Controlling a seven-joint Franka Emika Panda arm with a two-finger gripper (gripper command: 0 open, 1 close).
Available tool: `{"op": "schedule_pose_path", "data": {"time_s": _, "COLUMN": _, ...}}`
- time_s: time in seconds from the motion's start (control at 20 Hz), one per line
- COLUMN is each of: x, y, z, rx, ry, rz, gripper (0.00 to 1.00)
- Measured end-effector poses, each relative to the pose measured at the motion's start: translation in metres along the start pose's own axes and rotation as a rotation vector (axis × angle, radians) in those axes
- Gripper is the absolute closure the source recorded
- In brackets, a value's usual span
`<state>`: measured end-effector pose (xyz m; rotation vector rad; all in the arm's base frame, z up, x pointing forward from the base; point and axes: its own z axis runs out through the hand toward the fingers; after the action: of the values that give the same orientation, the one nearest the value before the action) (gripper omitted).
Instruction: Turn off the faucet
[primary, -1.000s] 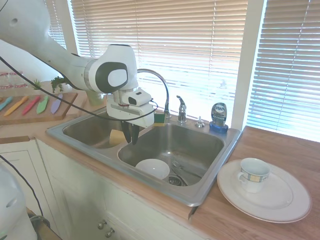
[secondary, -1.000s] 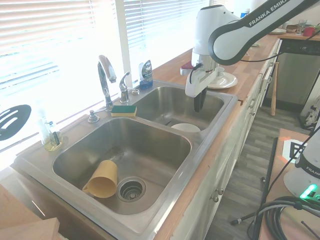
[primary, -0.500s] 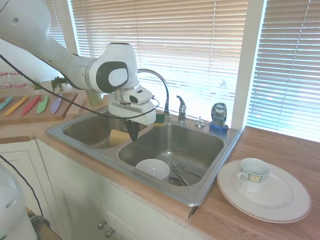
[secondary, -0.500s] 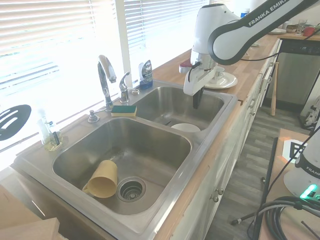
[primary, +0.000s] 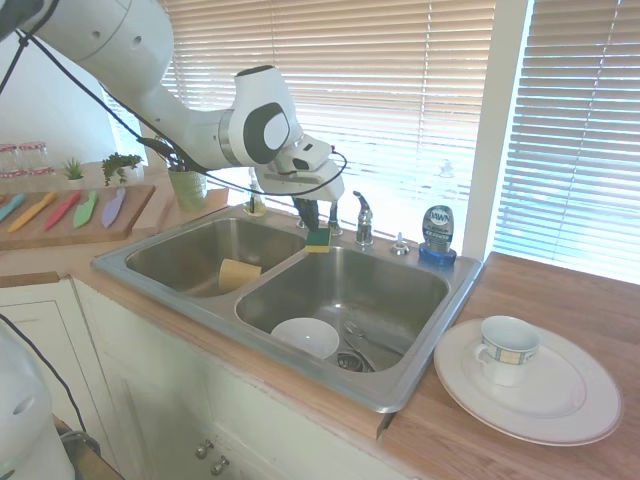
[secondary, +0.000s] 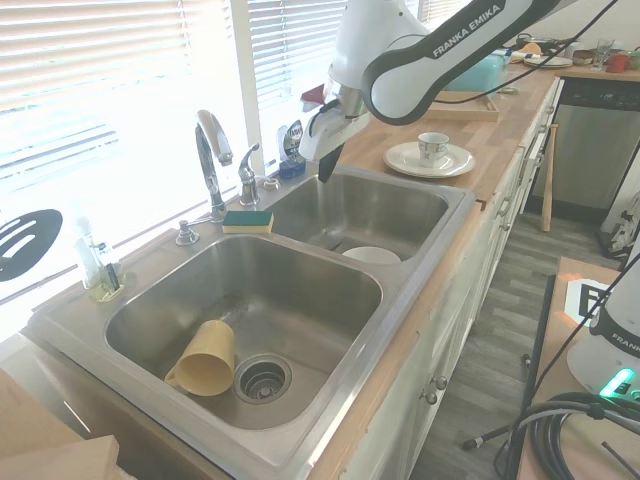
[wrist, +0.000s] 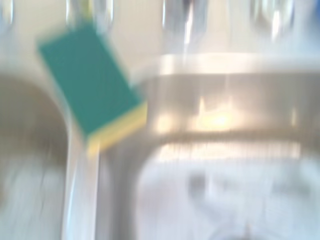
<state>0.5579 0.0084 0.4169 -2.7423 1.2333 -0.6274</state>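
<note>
The faucet is a thin chrome gooseneck at the back of the double sink, with its short lever handle just beside it. In the first exterior view the arm hides most of the spout. My gripper hangs over the sink's back rim, above the green and yellow sponge and a short way from the lever. Its dark fingers look pressed together with nothing in them. The blurred wrist view shows the sponge and chrome bases along the rim.
A blue soap bottle and a small chrome cap stand past the lever. A white bowl lies in one basin, a yellow cup in the other. A plate with a mug sits on the wooden counter.
The gripper has risen out of the bowl's basin and swung back toward the window, now hanging over the sponge near the lever. Nothing else has moved.
</note>
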Motion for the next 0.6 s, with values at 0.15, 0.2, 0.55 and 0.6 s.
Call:
{"op": "schedule_pose_path", "data": {"time_s": 0.15, "x": 0.024, "y": -0.024, "z": 0.007, "rx": 0.075, "ry": 0.069, "rz": 0.006, "gripper": 1.0}}
{"op": "schedule_pose_path", "data": {"time_s": 0.2, "x": 0.03, "y": -0.031, "z": 0.008, "rx": 0.092, "ry": 0.086, "rz": 0.005, "gripper": 1.0}}
{"op": "schedule_pose_path", "data": {"time_s": 0.55, "x": 0.065, "y": -0.074, "z": 0.005, "rx": 0.16, "ry": 0.144, "rz": 0.017, "gripper": 1.0}}
{"op": "schedule_pose_path", "data": {"time_s": 0.6, "x": 0.07, "y": -0.08, "z": 0.004, "rx": 0.165, "ry": 0.15, "rz": 0.019, "gripper": 1.0}}
